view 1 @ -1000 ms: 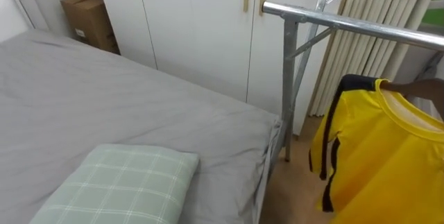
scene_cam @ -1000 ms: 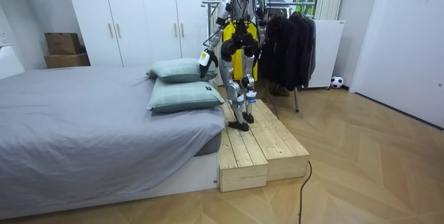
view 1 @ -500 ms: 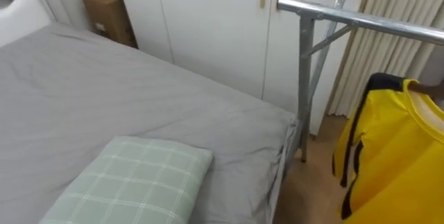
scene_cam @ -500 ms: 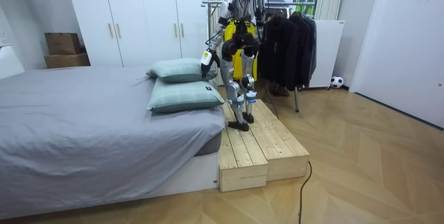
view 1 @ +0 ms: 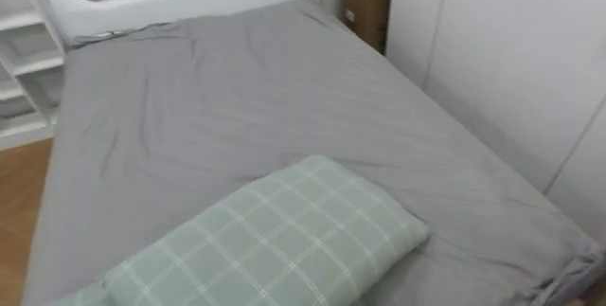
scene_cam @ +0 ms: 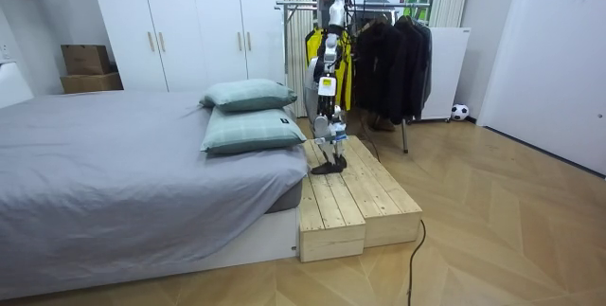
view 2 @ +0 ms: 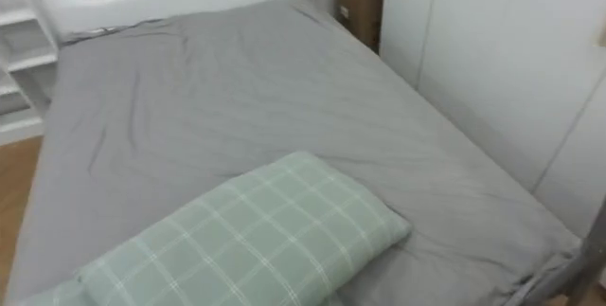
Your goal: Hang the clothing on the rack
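A yellow shirt with dark trim (scene_cam: 345, 63) hangs on the metal clothes rack (scene_cam: 294, 5) by the white wardrobe, next to several dark garments (scene_cam: 393, 55). I stand upright on the wooden platform (scene_cam: 355, 192) between the rack and the bed, side-on in the room view and facing the bed. My left hand (scene_cam: 323, 85) hangs low at my side, apart from the shirt. Both eye views look down on the grey bed (view 1: 237, 107) and a green checked pillow (view 1: 275, 240).
Two green pillows (scene_cam: 251, 131) are stacked on the bed's near corner. A cardboard box (view 1: 365, 3) stands by the white wardrobe (view 1: 511, 60). A white shelf unit (view 1: 19, 88) sits beside the headboard. A small ball (scene_cam: 459, 112) lies on the floor past the rack.
I have turned away from the rack toward the bed, so the eye views swung from the shirt and rail to the bed. My arms have stayed at about the same height; the yellow shirt stays on the rack.
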Motion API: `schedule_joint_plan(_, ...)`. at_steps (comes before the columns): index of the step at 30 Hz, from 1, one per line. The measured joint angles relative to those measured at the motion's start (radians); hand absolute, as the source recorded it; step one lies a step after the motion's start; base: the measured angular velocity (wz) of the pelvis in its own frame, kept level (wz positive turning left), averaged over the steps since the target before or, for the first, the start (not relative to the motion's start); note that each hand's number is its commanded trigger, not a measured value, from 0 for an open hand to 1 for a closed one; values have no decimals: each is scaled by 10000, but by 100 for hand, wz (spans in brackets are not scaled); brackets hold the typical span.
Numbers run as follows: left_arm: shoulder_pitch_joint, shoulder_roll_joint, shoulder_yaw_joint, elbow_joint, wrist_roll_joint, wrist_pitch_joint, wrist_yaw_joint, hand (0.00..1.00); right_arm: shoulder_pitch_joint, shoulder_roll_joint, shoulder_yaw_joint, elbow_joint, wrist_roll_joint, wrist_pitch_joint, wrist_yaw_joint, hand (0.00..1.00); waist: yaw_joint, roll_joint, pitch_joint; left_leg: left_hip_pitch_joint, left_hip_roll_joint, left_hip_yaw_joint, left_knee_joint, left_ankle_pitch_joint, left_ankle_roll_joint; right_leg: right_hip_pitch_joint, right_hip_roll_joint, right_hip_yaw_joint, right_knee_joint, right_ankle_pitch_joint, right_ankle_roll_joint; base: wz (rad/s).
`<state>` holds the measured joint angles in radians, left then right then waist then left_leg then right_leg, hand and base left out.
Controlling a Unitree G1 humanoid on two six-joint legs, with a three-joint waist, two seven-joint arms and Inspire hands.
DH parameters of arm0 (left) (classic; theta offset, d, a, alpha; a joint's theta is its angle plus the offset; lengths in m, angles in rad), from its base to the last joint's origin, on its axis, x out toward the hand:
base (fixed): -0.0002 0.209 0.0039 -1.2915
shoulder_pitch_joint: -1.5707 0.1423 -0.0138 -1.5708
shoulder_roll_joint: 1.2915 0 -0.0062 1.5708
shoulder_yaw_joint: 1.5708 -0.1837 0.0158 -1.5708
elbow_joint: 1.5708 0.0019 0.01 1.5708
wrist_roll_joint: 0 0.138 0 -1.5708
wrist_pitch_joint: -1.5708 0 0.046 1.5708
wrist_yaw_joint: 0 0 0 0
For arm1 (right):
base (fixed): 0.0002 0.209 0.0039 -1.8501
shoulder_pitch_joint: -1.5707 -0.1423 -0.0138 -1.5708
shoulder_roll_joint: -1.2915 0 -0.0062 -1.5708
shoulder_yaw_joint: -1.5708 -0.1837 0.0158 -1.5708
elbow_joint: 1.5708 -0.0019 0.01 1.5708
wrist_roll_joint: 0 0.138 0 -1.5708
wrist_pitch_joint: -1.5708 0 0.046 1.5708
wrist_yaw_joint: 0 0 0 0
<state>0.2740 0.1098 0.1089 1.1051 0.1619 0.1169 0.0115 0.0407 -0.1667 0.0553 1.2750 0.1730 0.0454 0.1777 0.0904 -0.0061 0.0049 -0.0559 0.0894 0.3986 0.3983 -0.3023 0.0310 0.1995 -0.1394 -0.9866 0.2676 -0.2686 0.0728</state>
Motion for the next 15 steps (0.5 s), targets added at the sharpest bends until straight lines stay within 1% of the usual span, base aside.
schedule_joint_plan(1,-48,3,47,64,6,-41,0,0,-29,-1,-2,7,-48,0,-44,0,-4,8,12,-9,-17,-88,12,-7,15,-4,-61,91,178,0,0,63)
schedule_joint_plan(2,-229,43,121,157,8,-123,22,0,-28,4,-3,4,-107,0,-164,0,-5,9,14,-8,-76,-213,7,-10,54,-19,-212,291,564,3,-5,71)
schedule_joint_plan(3,-380,82,128,146,7,-174,45,0,15,-11,-19,0,-127,0,-251,0,-21,-6,3,9,-134,-163,-7,6,130,-81,-369,628,943,13,-24,73)
schedule_joint_plan(4,-462,93,138,145,7,-180,46,0,40,-29,-42,2,-127,2,-290,0,-7,6,9,41,-148,-164,-26,5,166,-116,-424,907,1141,38,-69,66)
schedule_joint_plan(5,-532,131,137,146,6,-195,52,0,92,-51,-63,5,-128,9,-346,0,30,30,19,183,-192,-189,-107,20,226,-217,-505,1594,1593,118,-207,49)
schedule_joint_plan(6,-509,187,137,145,6,-228,69,0,119,-47,-92,-5,-133,6,-353,0,74,75,14,364,-233,-413,-229,41,267,-434,-554,2333,2195,250,-431,48)
schedule_joint_plan(7,-502,225,133,141,6,-226,70,0,149,-36,-113,-22,-127,-4,-354,0,32,152,28,478,-242,-653,-214,62,302,-570,-552,2655,2444,277,-647,60)
schedule_joint_plan(8,-506,326,128,141,13,-242,75,0,232,15,-168,-60,-127,-21,-356,0,-52,211,-25,516,-269,-1168,-210,68,312,-788,-384,3583,2354,-54,-939,72)
schedule_joint_plan(9,-525,394,133,154,59,-311,79,0,209,30,-189,-70,-124,-17,-332,0,-63,125,6,474,-324,-1484,-249,73,320,-1055,-139,4428,1678,-263,-780,74)
schedule_joint_plan(10,-526,415,138,158,63,-315,81,0,208,48,-212,-68,-126,-20,-337,0,-96,90,28,473,-349,-1612,-222,72,320,-1182,-44,4825,1243,-235,-714,76)
schedule_joint_plan(11,-518,459,142,205,72,-274,59,0,184,117,-366,-73,-121,-30,-351,0,-213,23,35,492,-472,-1976,-197,61,314,-1329,167,5497,321,217,-538,115)
schedule_joint_plan(12,-507,480,130,341,65,-241,55,0,270,210,-538,-43,-37,-53,-394,0,-487,-16,-1,532,-611,-2471,-206,28,293,-1119,222,5902,-8,659,-197,121)
schedule_joint_plan(13,-469,468,125,370,65,-206,50,0,287,226,-594,-47,-29,-50,-425,0,-546,-85,13,594,-685,-2593,-272,23,285,-932,227,5826,-139,679,-172,105)
schedule_joint_plan(14,-417,419,127,395,72,-129,20,0,261,209,-601,-37,-45,-10,-477,0,-539,-70,25,680,-824,-2793,-365,1,279,-548,295,5551,-421,641,-93,65)
schedule_joint_plan(15,-409,385,126,510,63,6,-46,0,291,185,-596,-43,-39,-13,-548,0,-558,25,24,683,-870,-3012,-366,4,282,-359,318,5349,-565,701,-53,57)
